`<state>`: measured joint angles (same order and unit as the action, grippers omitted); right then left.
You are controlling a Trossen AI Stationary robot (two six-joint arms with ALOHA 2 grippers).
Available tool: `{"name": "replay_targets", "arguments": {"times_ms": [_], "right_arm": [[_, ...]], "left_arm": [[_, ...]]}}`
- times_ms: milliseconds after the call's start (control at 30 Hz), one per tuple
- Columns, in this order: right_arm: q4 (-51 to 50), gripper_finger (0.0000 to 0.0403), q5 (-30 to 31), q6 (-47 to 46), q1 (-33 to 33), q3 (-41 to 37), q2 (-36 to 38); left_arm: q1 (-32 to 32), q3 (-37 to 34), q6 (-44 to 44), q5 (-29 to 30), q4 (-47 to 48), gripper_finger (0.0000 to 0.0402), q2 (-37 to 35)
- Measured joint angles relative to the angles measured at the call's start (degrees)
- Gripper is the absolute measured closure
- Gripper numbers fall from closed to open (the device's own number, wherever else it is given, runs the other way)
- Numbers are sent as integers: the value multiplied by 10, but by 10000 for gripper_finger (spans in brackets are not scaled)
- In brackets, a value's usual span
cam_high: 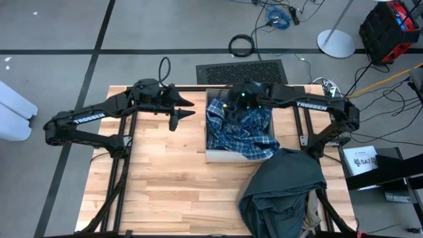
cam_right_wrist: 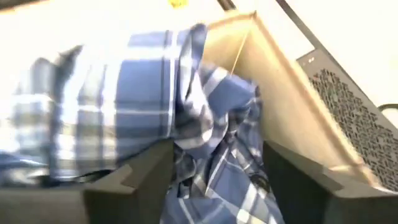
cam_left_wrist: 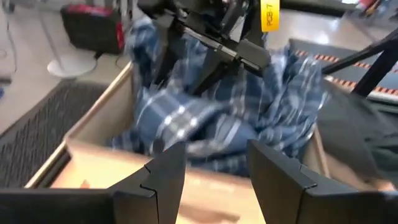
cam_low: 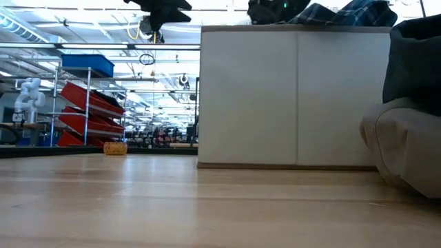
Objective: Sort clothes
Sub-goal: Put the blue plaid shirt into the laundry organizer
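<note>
while right end effector [cam_right_wrist: 214, 171] gapes over plaid shirt [cam_high: 239, 129] in box [cam_high: 215, 156], left end effector [cam_high: 187, 108] waits apart beside; grey-green garment [cam_high: 281, 185] near.

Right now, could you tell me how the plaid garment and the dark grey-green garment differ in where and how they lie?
The blue-and-white plaid garment is bunched inside the beige fabric box, partly spilling over its rim; the dark grey-green garment lies outside on the wooden table, draped over a khaki garment. The plaid is checked; the grey-green one is plain. The right hand hangs open over the plaid; no hand is at the grey-green one. Both are crumpled, unfolded cloth.
</note>
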<state>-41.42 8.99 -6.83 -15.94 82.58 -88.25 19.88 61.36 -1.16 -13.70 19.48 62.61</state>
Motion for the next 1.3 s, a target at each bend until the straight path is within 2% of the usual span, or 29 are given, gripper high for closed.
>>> {"name": "replay_targets", "arguments": {"times_ms": [200,333,400,467,533,600,700,800,933,1300], "right_arm": [[-57,151,-1,2,14,86,0],[-86,158,15,-26,28,131,3],[-102,165,66,-49,34,136,10],[-131,173,152,-68,36,136,18],[-171,182,235,-94,32,136,23],[-203,190,279,-114,23,136,24],[-224,197,268,-125,-3,131,24],[-213,197,223,-117,-34,105,24],[-195,201,202,-119,-61,66,24],[-138,243,138,-201,-3,-47,24]], "left_arm": [[-23,0,0,-9,-110,223,15],[-37,0,0,-8,-179,223,73],[-43,0,0,-8,-214,223,113],[-44,0,1,-5,-241,223,153],[-43,0,6,23,-257,223,185],[-43,0,17,68,-265,223,205],[-43,0,19,107,-268,223,226],[-44,0,7,108,-257,224,244],[-47,0,0,111,-235,224,253],[-50,0,32,117,-240,224,235]]}}
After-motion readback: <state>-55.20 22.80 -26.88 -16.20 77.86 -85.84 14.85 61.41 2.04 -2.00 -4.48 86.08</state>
